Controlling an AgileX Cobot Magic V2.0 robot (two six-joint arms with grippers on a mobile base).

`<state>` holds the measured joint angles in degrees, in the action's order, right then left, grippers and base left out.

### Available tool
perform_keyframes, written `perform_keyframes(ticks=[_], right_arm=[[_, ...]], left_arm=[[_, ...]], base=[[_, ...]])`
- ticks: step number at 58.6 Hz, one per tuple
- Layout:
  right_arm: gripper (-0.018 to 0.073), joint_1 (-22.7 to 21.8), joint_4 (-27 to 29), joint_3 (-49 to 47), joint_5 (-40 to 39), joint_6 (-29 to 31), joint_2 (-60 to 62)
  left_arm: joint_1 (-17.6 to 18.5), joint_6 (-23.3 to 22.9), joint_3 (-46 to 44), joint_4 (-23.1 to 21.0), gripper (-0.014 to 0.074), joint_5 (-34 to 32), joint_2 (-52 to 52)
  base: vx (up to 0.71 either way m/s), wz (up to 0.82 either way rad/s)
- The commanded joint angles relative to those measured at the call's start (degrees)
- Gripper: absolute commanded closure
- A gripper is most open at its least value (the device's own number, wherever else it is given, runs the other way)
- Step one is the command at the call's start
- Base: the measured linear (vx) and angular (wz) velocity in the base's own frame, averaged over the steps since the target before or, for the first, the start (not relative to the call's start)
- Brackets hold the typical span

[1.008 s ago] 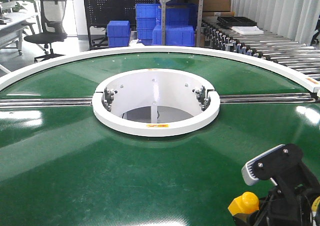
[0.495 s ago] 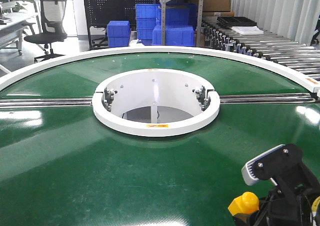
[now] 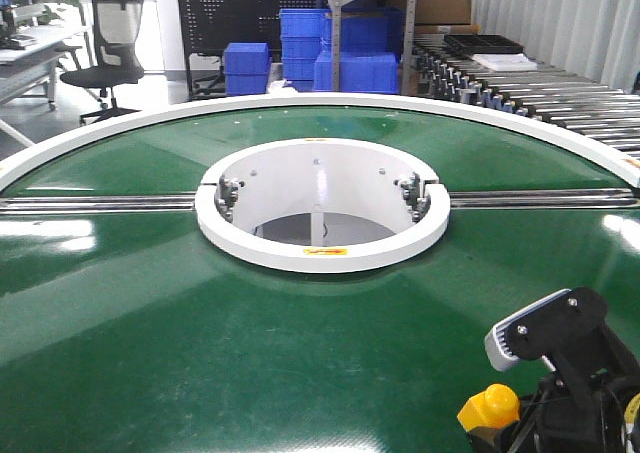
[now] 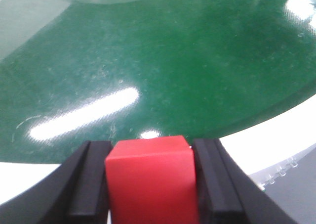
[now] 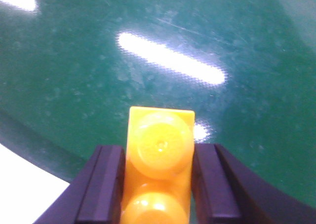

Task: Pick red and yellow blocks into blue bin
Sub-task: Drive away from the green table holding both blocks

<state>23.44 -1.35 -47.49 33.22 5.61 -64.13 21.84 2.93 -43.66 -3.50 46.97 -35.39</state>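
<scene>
While tight on red cube (image 4: 148, 167), left hand (image 4: 151, 187) by rim (image 4: 269, 145); right hand (image 5: 158, 184) tight on yellow brick (image 5: 160, 145).

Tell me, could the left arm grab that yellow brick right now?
Probably not. The left arm's jaws are full, shut on the red cube. The yellow brick is clamped between the right arm's jaws, which cover both its sides, so little of it is free to grip.

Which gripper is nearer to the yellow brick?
Right. The right gripper is clamped on the yellow brick; the left gripper grips the red cube, no yellow brick in its view.
</scene>
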Motion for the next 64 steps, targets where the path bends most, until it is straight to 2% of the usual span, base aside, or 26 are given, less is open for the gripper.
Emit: perform_keyframes(ticks=[1, 64], right_arm=[[0.0368, 0.1, -0.6, -1.6, -3.5, 0.3, 1.4], [0.0368, 0.1, -0.6, -1.6, -3.5, 0.3, 1.4]], left_arm=[[0.3, -0.2, -1.4, -0.3, 0.0263, -4.0, -0.2], [0.3, -0.2, -1.4, -0.3, 0.0263, -4.0, -0.2]], base=[[-0.03, 0.11], [-0.06, 0.31]])
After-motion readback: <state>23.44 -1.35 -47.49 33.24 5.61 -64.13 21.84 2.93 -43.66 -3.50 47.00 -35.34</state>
